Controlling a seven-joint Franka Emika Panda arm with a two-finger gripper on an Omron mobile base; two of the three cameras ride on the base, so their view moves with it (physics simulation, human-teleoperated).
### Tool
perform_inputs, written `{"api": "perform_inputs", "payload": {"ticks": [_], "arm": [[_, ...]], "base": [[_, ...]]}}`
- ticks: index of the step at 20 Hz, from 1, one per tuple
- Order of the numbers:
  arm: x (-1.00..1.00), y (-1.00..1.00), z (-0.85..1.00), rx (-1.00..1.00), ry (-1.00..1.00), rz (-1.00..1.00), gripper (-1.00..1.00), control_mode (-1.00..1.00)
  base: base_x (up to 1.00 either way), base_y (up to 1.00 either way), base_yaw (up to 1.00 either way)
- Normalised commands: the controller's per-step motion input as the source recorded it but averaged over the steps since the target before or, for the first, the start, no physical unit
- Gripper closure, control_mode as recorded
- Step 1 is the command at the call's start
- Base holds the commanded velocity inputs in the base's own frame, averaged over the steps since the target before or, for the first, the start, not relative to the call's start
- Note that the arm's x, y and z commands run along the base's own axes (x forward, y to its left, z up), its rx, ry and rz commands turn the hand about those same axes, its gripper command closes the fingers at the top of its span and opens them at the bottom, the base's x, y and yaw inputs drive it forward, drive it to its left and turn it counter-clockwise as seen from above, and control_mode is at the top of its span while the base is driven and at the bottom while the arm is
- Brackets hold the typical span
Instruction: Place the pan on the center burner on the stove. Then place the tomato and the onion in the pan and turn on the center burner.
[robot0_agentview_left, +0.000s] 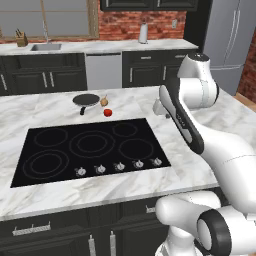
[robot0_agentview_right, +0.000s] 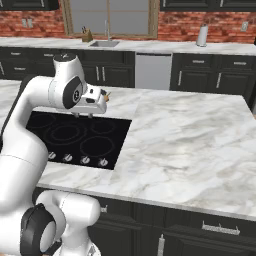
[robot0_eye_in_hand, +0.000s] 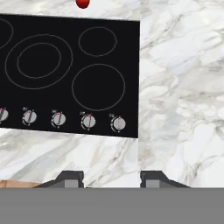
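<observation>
The pan sits on the marble counter just behind the stove, its black handle toward the cooktop. To its right lies the onion, and the tomato rests a little nearer the cooktop's back edge. Nothing stands on the center burner. My gripper hangs open above the counter near the stove's front right corner, nothing between its fingertips. The hand view looks over the center burner, with the tomato at the top edge.
Five silver knobs line the cooktop's front edge. Bare marble stretches right of the stove. Far behind are a sink, a knife block, a paper towel roll and a fridge.
</observation>
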Motion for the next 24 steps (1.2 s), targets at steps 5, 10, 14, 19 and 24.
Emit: {"api": "perform_inputs", "payload": {"ticks": [5,10,14,19,24], "arm": [[0.00,0.00,0.00,0.00,0.00,0.00,-1.00,-1.00],[0.00,0.00,0.00,0.00,0.00,0.00,-1.00,-1.00],[-0.12,0.06,0.00,0.00,-0.15,0.00,-1.00,-1.00],[-0.19,0.16,0.00,0.00,-0.13,0.00,-1.00,-1.00],[-0.09,0.25,0.02,0.00,-0.07,-0.01,-1.00,-1.00]], "base": [[0.00,0.00,0.00],[0.00,0.00,0.00],[0.00,0.00,0.00],[0.00,0.00,0.00],[0.00,0.00,0.00]]}}
